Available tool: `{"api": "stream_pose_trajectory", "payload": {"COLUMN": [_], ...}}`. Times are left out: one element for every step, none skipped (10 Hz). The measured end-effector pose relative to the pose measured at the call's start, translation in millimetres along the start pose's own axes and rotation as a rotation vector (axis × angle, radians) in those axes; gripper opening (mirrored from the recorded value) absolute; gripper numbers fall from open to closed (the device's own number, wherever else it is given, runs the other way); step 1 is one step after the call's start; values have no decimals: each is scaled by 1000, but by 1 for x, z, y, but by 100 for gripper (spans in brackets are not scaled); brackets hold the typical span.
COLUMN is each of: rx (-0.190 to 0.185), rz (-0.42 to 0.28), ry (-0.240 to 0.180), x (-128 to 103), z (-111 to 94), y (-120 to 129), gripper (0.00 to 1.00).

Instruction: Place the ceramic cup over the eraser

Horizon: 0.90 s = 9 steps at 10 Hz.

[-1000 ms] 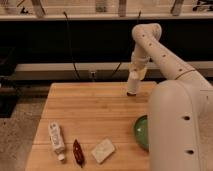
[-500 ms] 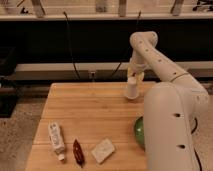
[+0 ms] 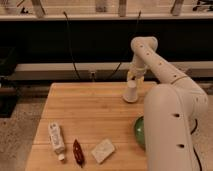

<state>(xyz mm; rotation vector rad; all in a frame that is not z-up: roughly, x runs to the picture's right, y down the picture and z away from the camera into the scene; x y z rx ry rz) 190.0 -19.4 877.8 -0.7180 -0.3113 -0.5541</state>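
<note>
The ceramic cup (image 3: pixel 131 93) is small, white and tapered, upside down with its wide mouth down at the far right of the wooden table (image 3: pixel 85 110). My gripper (image 3: pixel 133 76) is directly above it, opening at its narrow top end. The cup's rim is at or just above the table top. The eraser is not visible anywhere; I cannot tell whether it is under the cup.
A green bowl (image 3: pixel 138 132) sits at the right edge, partly behind my arm. A white tube-like bottle (image 3: pixel 56 139), a dark red pod (image 3: pixel 78 151) and a pale cream block (image 3: pixel 103 150) lie near the front edge. A dark shelf and cables run behind the table.
My gripper has moved a little left and down with the cup, bringing it from above the table to the table top.
</note>
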Motion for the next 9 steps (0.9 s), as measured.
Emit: {"api": "stream_pose_trajectory", "payload": {"rx": [-1, 0, 1, 1, 0, 0, -1, -1, -4], "rz": [4, 10, 7, 8, 8, 10, 11, 13, 15], "ry": [2, 6, 5, 3, 2, 1, 0, -1, -1], "x": [0, 1, -1, -1, -1, 0, -1, -1, -3], "z": [0, -1, 0, 0, 0, 0, 0, 0, 1], "y": [0, -2, -4, -3, -3, -1, -2, -2, -3], "gripper": [78, 69, 60, 51, 45, 44, 45, 49, 60]}}
